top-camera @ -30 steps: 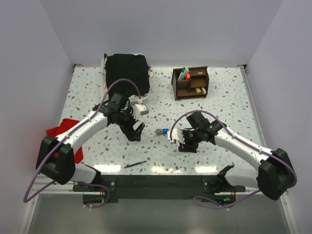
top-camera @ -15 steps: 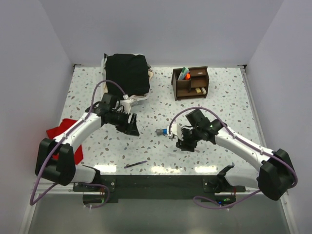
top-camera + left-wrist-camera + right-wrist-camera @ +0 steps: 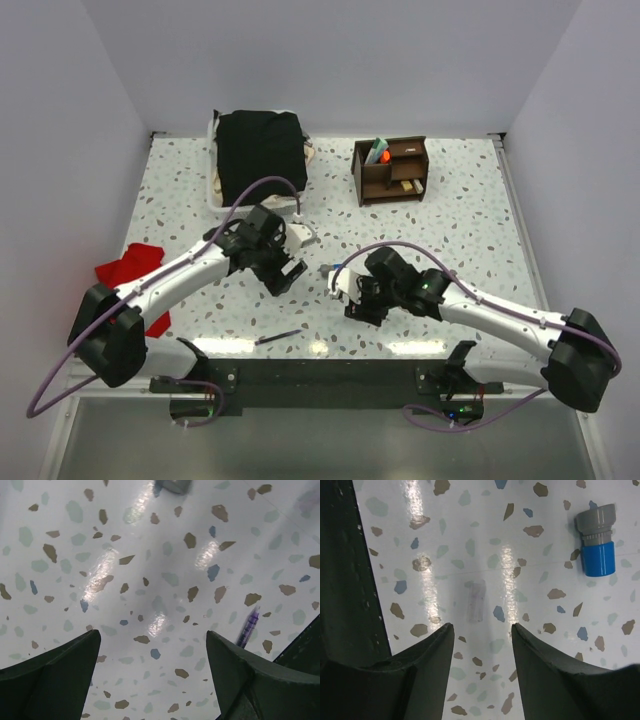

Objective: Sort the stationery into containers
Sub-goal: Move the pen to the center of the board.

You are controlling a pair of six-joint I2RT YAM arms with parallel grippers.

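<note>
While right gripper [image 3: 481, 630] stands half-open and empty, sharpener [image 3: 595, 545] lies ahead, apart | left gripper [image 3: 152, 640] wide, pen [image 3: 247, 626] seemingly just beside.

We view the whole tabletop [image 3: 470, 230] from above, behind its near edge. Both wrist cameras face steeply down, close to it. The overhead view shares the pen [image 3: 247, 627] with the left wrist, the blue-grey sharpener [image 3: 596, 545] with the right.
</note>
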